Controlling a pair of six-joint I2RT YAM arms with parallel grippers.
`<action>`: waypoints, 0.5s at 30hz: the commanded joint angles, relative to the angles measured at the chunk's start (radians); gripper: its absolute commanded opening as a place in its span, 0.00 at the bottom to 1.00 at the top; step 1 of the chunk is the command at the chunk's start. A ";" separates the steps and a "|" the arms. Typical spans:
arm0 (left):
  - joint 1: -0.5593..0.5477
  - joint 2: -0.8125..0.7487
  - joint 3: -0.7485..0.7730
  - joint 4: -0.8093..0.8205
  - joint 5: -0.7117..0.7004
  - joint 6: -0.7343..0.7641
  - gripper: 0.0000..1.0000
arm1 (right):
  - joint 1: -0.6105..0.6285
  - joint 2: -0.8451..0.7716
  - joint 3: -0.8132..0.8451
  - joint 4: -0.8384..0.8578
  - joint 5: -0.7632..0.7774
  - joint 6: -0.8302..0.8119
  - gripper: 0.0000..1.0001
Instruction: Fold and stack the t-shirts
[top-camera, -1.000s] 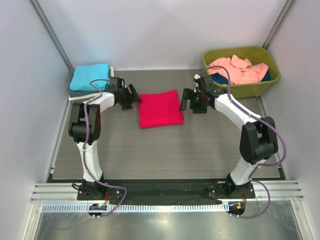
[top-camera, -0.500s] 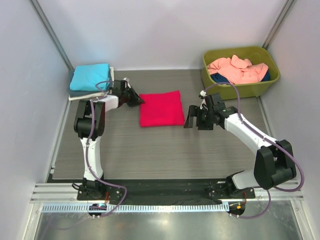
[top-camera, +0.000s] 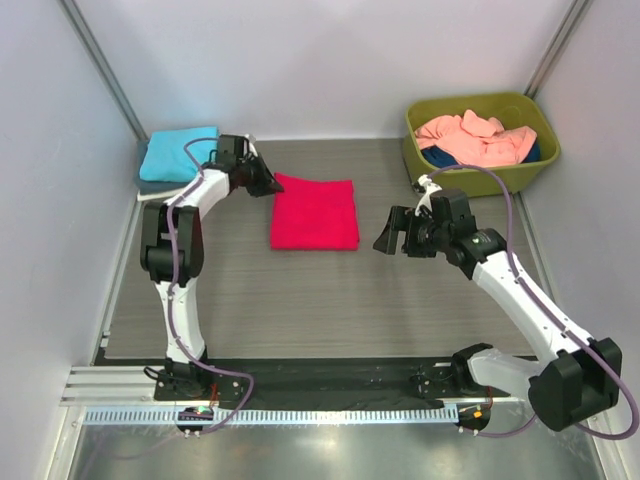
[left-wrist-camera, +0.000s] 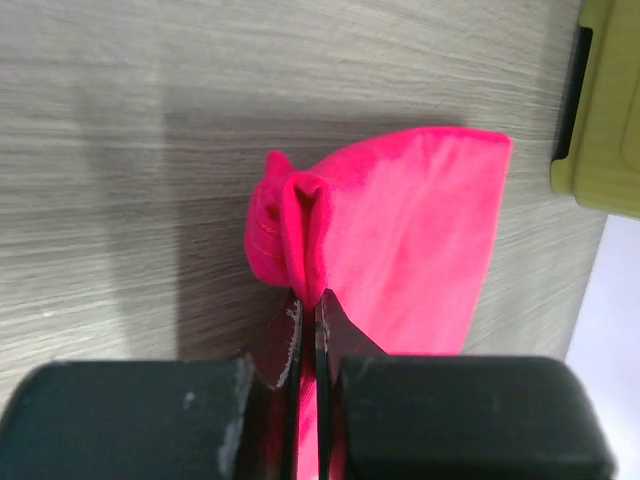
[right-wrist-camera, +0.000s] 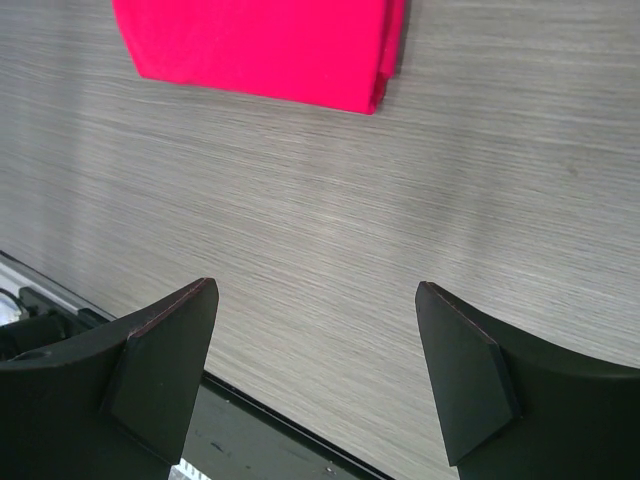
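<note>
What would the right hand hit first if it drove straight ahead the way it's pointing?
Probably the bare tabletop, short of the folded crimson-pink t-shirt. The right hand is open and seems angled down at the wood, though depth is unclear.

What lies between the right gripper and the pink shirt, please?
Only bare table: the right wrist view shows plain wood grain from the open right gripper up to the pink shirt.

This is a robot test cell in a lab. Plain white panels (top-camera: 330, 60) close in a grey wood-grain desk (top-camera: 330, 300) on three sides, with bare metal posts (top-camera: 100, 70) in the far corners. A left arm (top-camera: 180, 250) and a right arm (top-camera: 520, 290), white with black joints, are bolted to an aluminium rail (top-camera: 330, 385) at the near edge.
</note>
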 joint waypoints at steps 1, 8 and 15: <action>0.015 -0.077 0.123 -0.211 -0.015 0.098 0.00 | 0.002 -0.045 0.043 0.025 -0.026 0.012 0.86; 0.079 -0.149 0.317 -0.449 -0.152 0.239 0.00 | 0.002 -0.088 0.034 0.031 -0.082 0.009 0.86; 0.142 -0.163 0.512 -0.603 -0.206 0.351 0.00 | 0.002 -0.124 0.015 0.039 -0.092 0.009 0.86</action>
